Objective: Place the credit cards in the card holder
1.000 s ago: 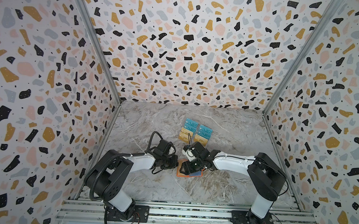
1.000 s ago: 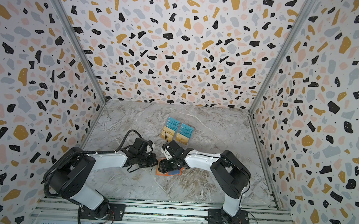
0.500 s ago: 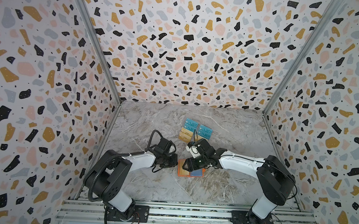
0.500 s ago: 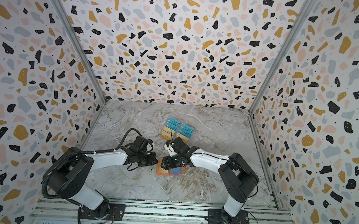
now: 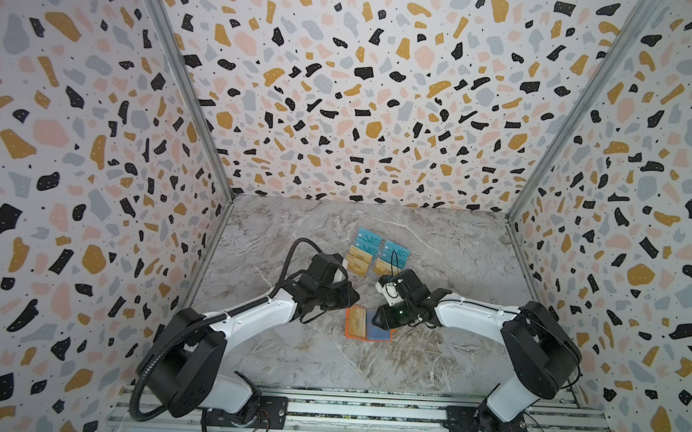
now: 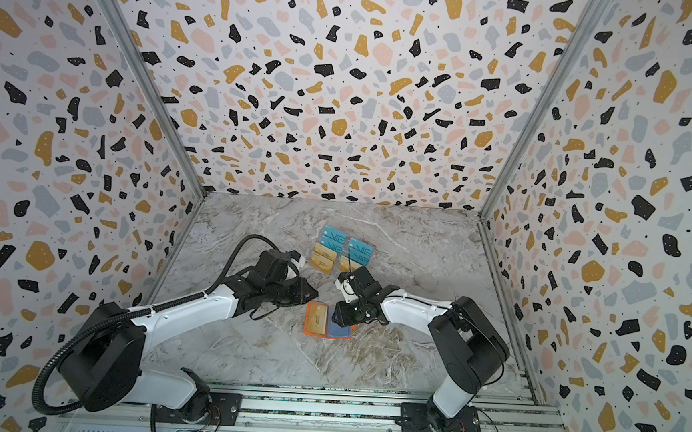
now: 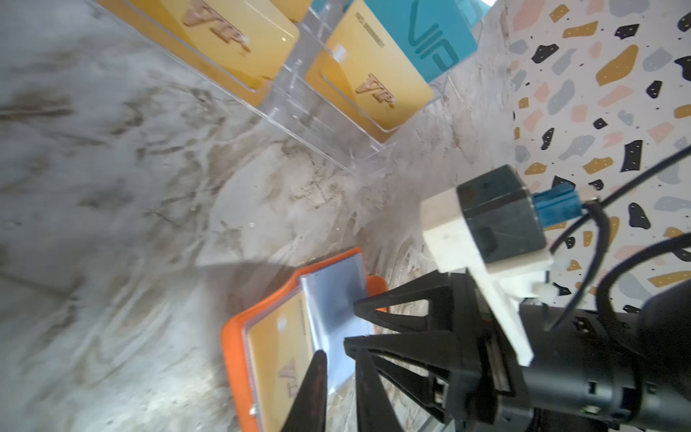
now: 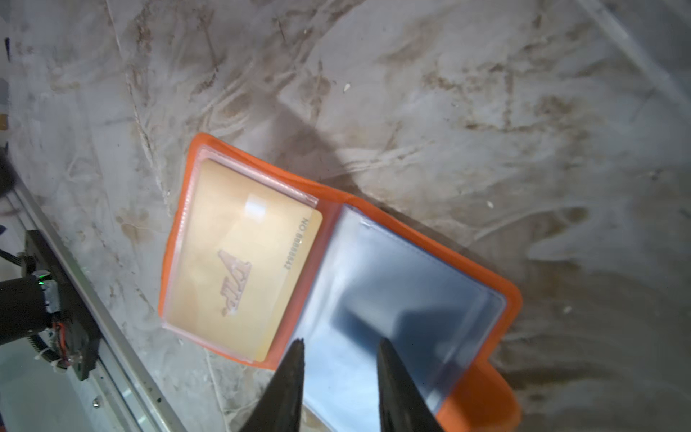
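Lying open on the marble tabletop [image 5: 317, 361], not far behind the front rail [image 5: 364, 411], the orange card holder [image 5: 368, 331] shows one gold credit card [image 8: 243, 262] tucked in the clear sleeve of the page that sits to the left in both top views. The right claw [image 8: 340, 346] hangs over the clear sleeve of the facing page. Its jaws are partly open, with only the plastic visible between the tips, and it is impossible to tell whether they touch the sleeve. The left claw [image 5: 354, 299] is raised well above the tabletop, just beside the holder's far left corner, with a narrow gap between its jaws and nothing in them. Beyond both arms, toward the middle of the tabletop, a clear plastic rack [image 7: 299, 123] holds more gold credit cards [image 5: 360, 260] in its front pockets and teal cards [image 5: 367, 239] marked VIP in the rows behind. Speckled terrazzo-pattern walls [image 5: 365, 101] close off the back and both sides.
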